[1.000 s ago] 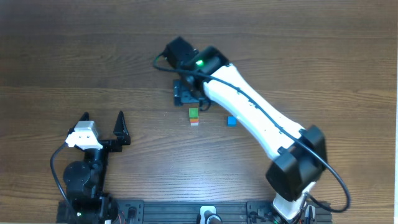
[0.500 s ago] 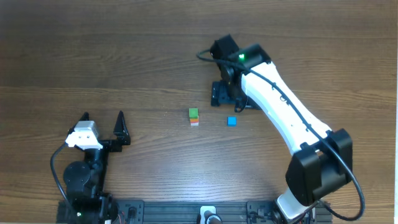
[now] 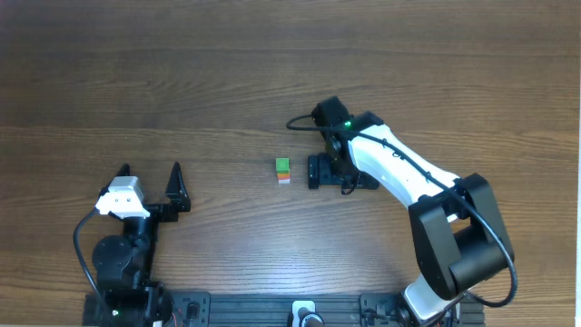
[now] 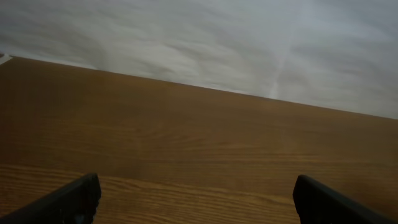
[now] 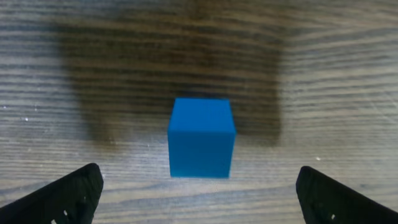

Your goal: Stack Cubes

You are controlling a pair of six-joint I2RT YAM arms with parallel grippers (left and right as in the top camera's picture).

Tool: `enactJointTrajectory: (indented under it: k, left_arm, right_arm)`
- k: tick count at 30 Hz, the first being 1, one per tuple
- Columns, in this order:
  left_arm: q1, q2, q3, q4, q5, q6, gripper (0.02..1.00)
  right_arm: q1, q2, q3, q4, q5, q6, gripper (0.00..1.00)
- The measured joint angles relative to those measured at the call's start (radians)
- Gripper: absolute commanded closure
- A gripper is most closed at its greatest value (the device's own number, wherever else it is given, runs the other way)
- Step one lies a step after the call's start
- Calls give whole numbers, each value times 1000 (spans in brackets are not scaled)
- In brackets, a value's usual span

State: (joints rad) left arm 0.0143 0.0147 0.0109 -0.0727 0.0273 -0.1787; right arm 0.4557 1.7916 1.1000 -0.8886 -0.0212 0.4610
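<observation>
The right gripper (image 3: 343, 173) hung wide open just right of centre, its fingers either side of the blue cube (image 5: 201, 138) on the worktop (image 3: 182, 73). The green-topped stack (image 3: 283, 170) stood near its left. The left gripper (image 3: 150, 173) sat open at lower left.

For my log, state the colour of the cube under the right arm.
Blue cube; best in right wrist view.

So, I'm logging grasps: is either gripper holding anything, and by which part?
Nothing is held. The right gripper hangs open above the blue cube; the left gripper is open and empty.
</observation>
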Motion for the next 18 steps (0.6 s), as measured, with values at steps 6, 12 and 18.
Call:
enactJointTrajectory:
  k: [6, 12, 18]
  left_arm:
    - [0, 0, 0, 0, 0, 0, 20]
    - [0, 0, 0, 0, 0, 0, 18]
    - [0, 0, 0, 0, 0, 0, 18]
  right_arm:
    - [-9, 0, -13, 51, 1, -19, 27]
    - [-12, 0, -13, 58, 5, -24, 42]
    - [-21, 6, -14, 60, 20, -24, 102]
